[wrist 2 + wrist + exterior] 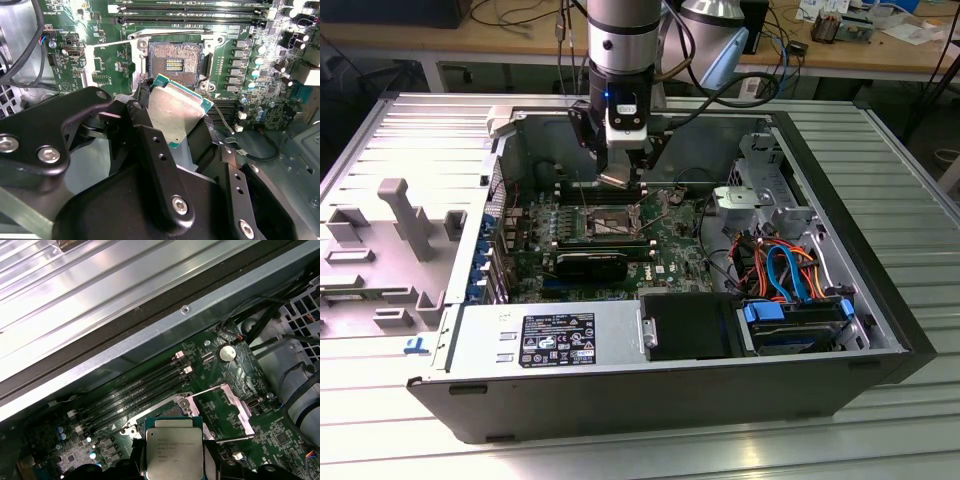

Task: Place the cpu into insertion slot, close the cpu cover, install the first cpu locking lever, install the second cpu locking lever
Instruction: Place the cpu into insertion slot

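From the exterior view's left, a grey plastic moulding (405, 215) lies outside the open computer case (470, 330). In the upper middle of that frame the arm drops straight down into the case, and its gripper (620, 178) hangs over the green motherboard (670, 265).

The jaws are pinching the cpu (617, 181). In the second wrist view the black fingers (150, 145) press on opposite edges of the chip, with its dull silver top towards the camera. The chip is in the air, not seated.

The insertion slot (610, 222) sits just below it in the exterior frame, bare and apart from the chip. To my eye the chip is nearly over the socket but a little short of it. Being slightly oblong, it has a long axis to line up. In the second wrist view its edges look skewed against the socket's rim, though the camera angle may account for that.

The cpu cover (239, 402) is swung open, lying beside the slot and clear of it. Further to the exterior view's right, orange and blue cables (785, 275) crowd the drive bay.
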Robot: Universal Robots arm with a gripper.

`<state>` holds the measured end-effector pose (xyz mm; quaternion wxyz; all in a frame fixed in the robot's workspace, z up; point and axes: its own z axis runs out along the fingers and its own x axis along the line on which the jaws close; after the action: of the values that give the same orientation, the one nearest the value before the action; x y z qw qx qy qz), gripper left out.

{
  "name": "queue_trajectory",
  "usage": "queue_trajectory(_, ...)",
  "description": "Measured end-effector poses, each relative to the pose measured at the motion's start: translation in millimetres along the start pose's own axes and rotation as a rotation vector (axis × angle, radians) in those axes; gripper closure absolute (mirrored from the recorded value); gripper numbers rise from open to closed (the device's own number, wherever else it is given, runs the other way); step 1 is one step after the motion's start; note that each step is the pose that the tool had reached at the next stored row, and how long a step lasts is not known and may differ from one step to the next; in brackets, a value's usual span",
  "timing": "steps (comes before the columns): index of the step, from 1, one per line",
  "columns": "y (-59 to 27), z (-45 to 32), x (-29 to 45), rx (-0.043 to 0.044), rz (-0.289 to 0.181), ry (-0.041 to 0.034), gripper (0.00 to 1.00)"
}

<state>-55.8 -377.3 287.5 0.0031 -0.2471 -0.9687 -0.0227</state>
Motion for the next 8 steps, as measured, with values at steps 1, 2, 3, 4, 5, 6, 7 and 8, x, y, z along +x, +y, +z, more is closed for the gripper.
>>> queue_trajectory(1, 0.0, 0.0, 0.0, 0.0000, 0.003, -0.0001, 0.45)
queue_trajectory(2, 0.0, 0.1, 0.0, -0.0001, 0.006, -0.0002, 0.45)
queue_trajectory(3, 0.0, 0.1, 0.0, -0.0001, 0.007, -0.0003, 0.45)
queue_trajectory(4, 0.0, 0.1, 0.0, -0.0002, 0.009, -0.0003, 0.45)
queue_trajectory(5, 0.0, 0.1, 0.0, -0.0002, 0.012, -0.0005, 0.45)
queue_trajectory(6, 0.0, 0.1, 0.0, -0.0002, 0.013, -0.0005, 0.45)
queue_trajectory(7, 0.0, 0.1, 0.0, -0.0002, 0.014, -0.0006, 0.45)
queue_trajectory(8, 0.0, 0.2, 0.0, -0.0003, 0.016, -0.0006, 0.45)
